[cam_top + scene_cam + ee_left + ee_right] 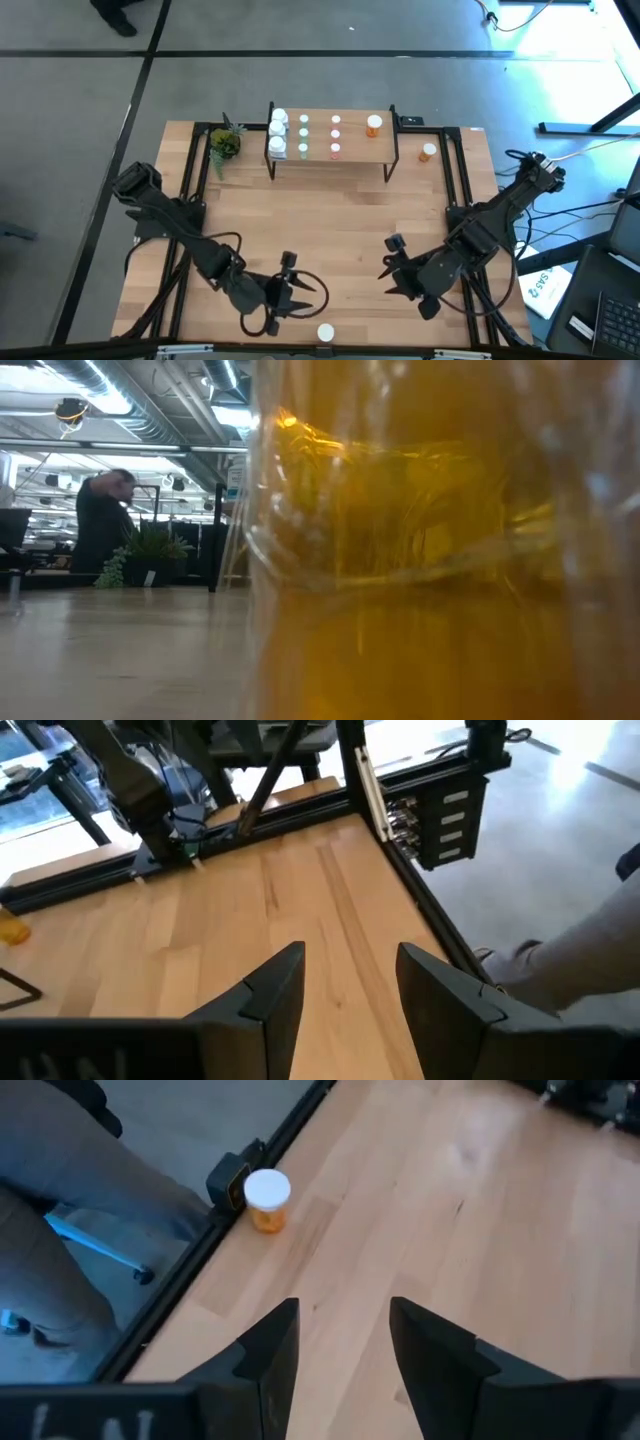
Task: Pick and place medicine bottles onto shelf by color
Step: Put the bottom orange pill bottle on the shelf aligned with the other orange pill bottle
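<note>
Light-wood table (330, 230), black rail frame round its edge, on a grey floor crossed by dark lines. Cables and a laptop lie off the table's right side. Small potted plant (224, 143) at the far left corner.

Shelf (330, 135) stands at the far edge, centre. On it, medicine bottles in columns: white ones (278, 132) at the left end, then pale green (304, 135), then pink-red (335, 136), and one orange bottle (373, 125) alone at the right end. Another orange bottle (428, 152) sits on the table just right of the shelf. A third orange bottle with a white cap (267, 1200) stands at the near edge, hard by the rail, between the two arms.

Left gripper (297, 296) raised near the front, fingers apart, nothing between them. Right gripper (391, 272) also near the front, fingers apart, empty, pointed toward the near-edge bottle.

Low view almost wholly blocked by amber blur close against the lens; only a strip at left shows the tabletop, the plant, a person (103, 525) standing in an office room under ceiling ducts. Trouser legs of someone beside the table show cut off in both wrist views.
</note>
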### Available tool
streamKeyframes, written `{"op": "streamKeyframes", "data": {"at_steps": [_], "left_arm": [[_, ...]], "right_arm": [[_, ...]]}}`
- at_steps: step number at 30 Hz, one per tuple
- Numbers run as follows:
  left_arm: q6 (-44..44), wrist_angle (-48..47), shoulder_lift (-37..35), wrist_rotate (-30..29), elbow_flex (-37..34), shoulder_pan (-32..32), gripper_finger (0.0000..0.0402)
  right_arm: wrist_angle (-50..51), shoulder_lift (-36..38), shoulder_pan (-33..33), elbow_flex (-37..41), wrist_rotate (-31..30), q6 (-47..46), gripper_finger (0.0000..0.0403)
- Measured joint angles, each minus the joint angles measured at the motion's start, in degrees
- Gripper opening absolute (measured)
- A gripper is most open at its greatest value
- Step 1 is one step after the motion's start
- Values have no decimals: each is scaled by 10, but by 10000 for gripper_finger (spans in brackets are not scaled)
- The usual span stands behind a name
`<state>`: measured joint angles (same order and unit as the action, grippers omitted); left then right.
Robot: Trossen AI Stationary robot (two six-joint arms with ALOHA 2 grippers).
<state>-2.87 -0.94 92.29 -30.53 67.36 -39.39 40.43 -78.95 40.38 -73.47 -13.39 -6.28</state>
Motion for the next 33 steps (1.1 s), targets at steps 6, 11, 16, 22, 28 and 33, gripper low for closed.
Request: {"op": "streamKeyframes", "data": {"at_steps": [6,11,16,22,28,33], "left_arm": [[-16,-108,0,-2,61,-8,151],[-62,-190,0,-4,94,-8,151],[-91,-218,0,-5,97,-8,151],[-159,-273,0,-5,97,-8,151],[-211,-329,0,-5,97,-8,151],[-223,-345,0,-5,97,-7,151]], "right_arm": [[-54,-21,-3,0,0,57,161],[-92,-45,-17,-6,6,109,161],[-83,-67,-56,-42,61,111,161],[-58,-104,-90,-62,103,141,161],[-52,-161,-92,-81,107,168,161],[-39,-225,-94,-129,112,174,161]]}}
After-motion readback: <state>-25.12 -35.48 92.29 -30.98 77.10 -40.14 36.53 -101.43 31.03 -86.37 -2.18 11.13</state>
